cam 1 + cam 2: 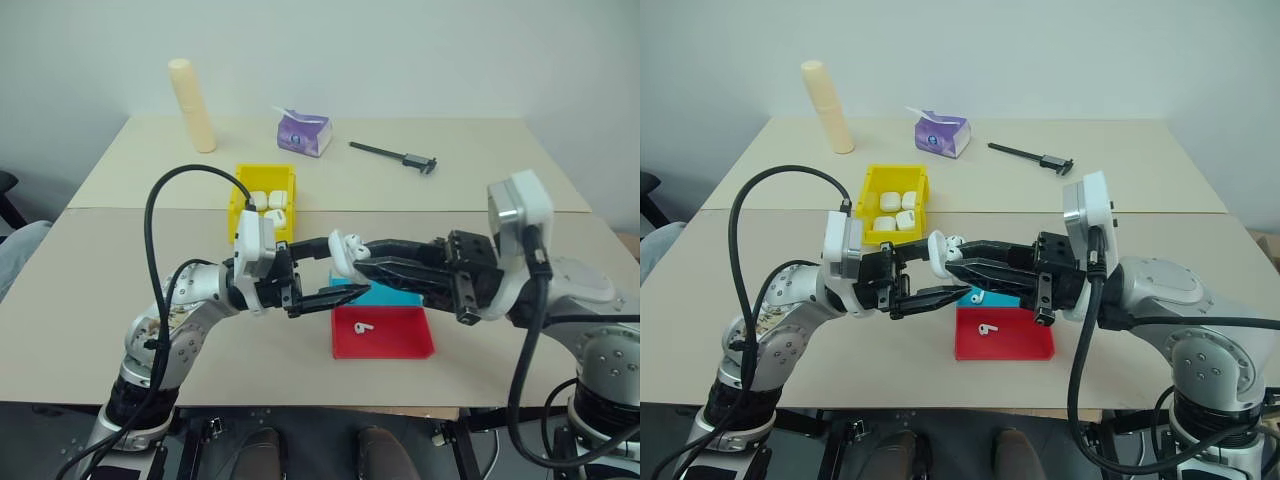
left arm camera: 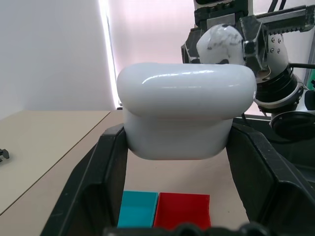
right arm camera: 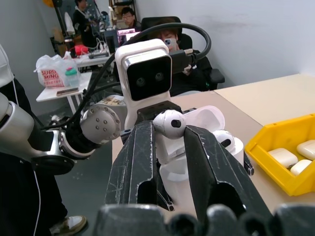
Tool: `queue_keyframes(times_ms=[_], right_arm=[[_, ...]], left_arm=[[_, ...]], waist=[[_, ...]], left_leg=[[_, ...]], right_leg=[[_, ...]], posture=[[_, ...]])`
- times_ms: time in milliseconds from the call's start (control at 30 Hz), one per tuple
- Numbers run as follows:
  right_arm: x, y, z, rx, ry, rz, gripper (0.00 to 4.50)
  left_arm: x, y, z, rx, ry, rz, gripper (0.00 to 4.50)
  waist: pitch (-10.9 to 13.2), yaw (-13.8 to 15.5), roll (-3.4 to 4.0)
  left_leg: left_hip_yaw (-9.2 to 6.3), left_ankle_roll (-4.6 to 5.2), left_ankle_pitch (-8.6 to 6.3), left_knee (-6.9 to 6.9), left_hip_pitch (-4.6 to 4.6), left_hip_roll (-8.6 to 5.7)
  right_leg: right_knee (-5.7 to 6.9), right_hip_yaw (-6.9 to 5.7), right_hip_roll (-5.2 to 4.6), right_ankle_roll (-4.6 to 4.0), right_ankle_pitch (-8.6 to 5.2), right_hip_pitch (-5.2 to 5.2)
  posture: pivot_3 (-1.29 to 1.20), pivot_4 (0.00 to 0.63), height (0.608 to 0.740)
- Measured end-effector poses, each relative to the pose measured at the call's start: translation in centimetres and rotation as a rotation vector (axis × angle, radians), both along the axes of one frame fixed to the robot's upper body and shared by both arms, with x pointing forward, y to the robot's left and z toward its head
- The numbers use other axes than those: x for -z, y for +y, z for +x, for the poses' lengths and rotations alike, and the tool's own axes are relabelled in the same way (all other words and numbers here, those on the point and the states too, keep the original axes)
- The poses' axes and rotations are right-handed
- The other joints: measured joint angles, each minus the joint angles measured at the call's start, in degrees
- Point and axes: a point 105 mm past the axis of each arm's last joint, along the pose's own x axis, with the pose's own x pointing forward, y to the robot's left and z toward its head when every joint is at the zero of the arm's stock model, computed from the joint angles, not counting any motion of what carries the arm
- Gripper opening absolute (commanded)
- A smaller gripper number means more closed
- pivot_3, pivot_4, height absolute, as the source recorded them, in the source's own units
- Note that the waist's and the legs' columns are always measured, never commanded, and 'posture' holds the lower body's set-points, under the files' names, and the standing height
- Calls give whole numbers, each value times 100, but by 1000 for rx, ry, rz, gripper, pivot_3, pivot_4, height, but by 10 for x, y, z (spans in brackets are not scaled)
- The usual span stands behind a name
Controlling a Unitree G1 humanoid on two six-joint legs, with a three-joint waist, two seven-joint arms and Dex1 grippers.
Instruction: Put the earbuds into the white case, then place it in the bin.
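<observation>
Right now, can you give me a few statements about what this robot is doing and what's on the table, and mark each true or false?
1. The left gripper holds a white case. True.
2. The right gripper pinches an earbud. True.
3. The yellow bin is empty. False: several white cases lie in it.
4. An earbud lies in the red tray. True.
5. The held case's lid is closed. False: it stands open.
</observation>
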Motion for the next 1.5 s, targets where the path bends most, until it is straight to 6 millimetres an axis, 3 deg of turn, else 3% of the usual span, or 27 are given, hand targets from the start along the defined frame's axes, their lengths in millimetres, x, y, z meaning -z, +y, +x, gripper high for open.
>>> queue_keyframes(times_ms=[433, 633, 833, 967, 1067, 1133, 1267, 1500], right_arm=[[4, -2, 4, 30, -37, -8, 822], [8, -6, 2, 24, -40, -31, 2680], [9, -15, 2, 39, -68, -63, 2680], [-8, -28, 9, 67, -135, -93, 2680], [-30, -32, 15, 84, -209, -120, 2069], [-45, -29, 16, 83, -283, -154, 1398], [-47, -18, 14, 35, -334, -216, 43], [-41, -5, 19, 7, -378, -315, 43]], left_arm=[[0, -1, -1, -4, -5, -1, 2740], [0, -1, 0, -7, -6, 4, 2740], [0, -2, 0, -9, -12, 7, 2740], [1, -3, 6, -13, -24, 33, 2740], [3, -8, 10, -4, -19, 43, 2740], [3, -15, 12, 13, -20, 41, 2740], [6, -27, 16, 29, -17, 55, 2740], [3, -47, 17, 53, -33, 50, 2740]], waist=[[0, 0, 0], [0, 4, 0], [1, 12, -1], [1, 7, -1], [2, -1, 0], [2, 9, 0], [1, 13, 0], [1, 16, 0]], left_leg=[[-1, 0, 0, 0, -3, 0], [-2, 1, 0, 0, -11, 1], [-2, 1, 0, 0, -13, 0], [1, 1, 0, 1, -10, -2], [2, 1, 0, 0, -10, 0], [-1, 2, 0, -1, -14, 1], [1, 5, -2, 3, -30, -4], [-2, 5, -2, 6, -32, -3]], right_leg=[[-7, -1, 1, 3, 2, 0], [-24, -3, 0, 9, 6, 2], [-27, -3, 0, 11, 8, 2], [-28, 1, 0, 13, 11, 2], [-30, 2, 3, 12, 11, -1], [-34, -2, 4, 11, 11, 0], [-39, 1, -2, 15, 12, -8], [-37, -2, -1, 17, 13, -8]], posture=[[0, 150, 740], [0, 150, 740], [0, 150, 740], [0, 150, 740], [0, 150, 740], [0, 150, 740], [0, 150, 740], [0, 150, 740]])
